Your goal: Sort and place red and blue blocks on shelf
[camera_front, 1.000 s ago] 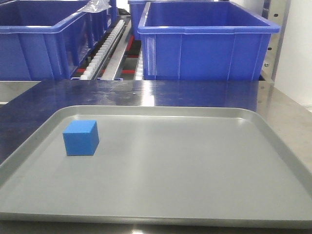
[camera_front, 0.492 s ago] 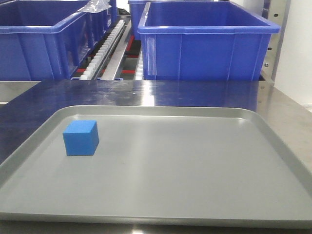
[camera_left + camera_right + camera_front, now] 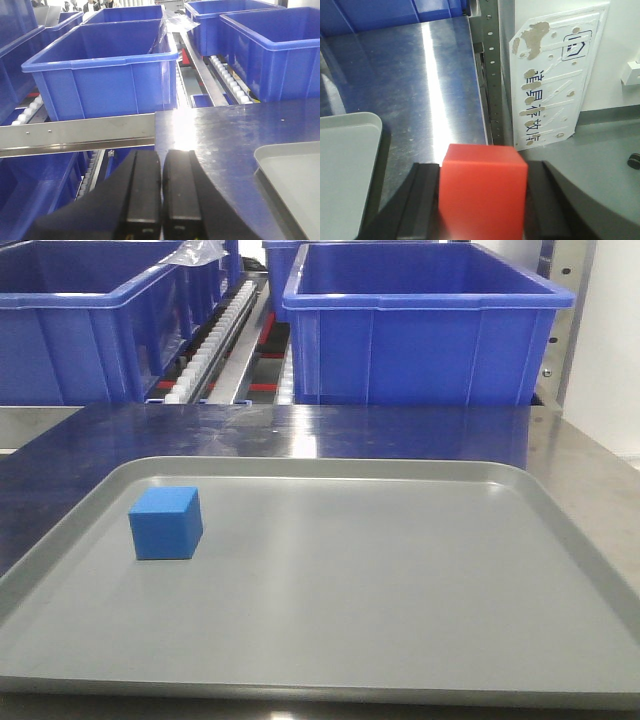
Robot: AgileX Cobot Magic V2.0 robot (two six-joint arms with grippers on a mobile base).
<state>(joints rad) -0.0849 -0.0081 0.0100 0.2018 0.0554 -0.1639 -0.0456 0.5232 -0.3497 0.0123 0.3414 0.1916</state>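
Clamping the red block [image 3: 482, 190] firmly from both sides, the right gripper [image 3: 482, 200] hangs beside the grey tray [image 3: 345, 150], on whose left part the blue block [image 3: 166, 523] sits, while the left gripper [image 3: 161, 190], closed tight on nothing, faces the shelf rail [image 3: 75, 134].

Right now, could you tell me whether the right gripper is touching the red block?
Touching. The right wrist view shows the red block held between the right gripper's fingers, no gap either side.
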